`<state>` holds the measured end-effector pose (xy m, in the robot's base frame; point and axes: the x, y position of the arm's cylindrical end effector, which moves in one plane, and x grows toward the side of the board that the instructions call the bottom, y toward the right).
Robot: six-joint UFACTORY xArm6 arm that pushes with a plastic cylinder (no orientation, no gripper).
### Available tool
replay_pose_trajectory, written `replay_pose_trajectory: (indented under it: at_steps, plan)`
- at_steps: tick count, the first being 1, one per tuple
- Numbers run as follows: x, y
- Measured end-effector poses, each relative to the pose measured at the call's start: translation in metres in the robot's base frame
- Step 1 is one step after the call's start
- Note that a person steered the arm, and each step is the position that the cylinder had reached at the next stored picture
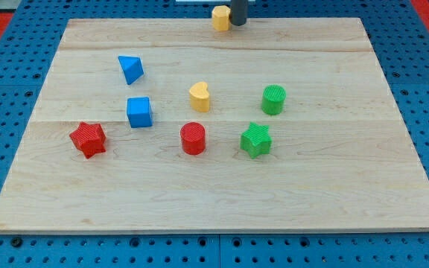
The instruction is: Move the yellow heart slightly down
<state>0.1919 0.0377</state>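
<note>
The tool (238,23) is a bare dark rod, with nothing that opens and nothing held; its tip sits at the desk's (334,193) twelve o'clock edge, touching a yellow block (220,17) at its nine o'clock. The yellow heart (199,96) lies well apart at the rod's seven o'clock, mid-desk. Around the heart: green cylinder (274,99) at three, red cylinder (193,138) at six, green star (256,140) at four, blue cube (139,112) at nine, blue triangle (131,68) at ten, red star (89,139) at eight.
</note>
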Motion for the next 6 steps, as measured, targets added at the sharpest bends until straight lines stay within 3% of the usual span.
replay_pose_trajectory:
  at_steps: [1,2,3,4,6]
  plan:
    - [0.014,0.008]
    - [0.077,0.016]
    - [0.107,-0.029]
    - [0.107,-0.085]
    - [0.205,-0.094]
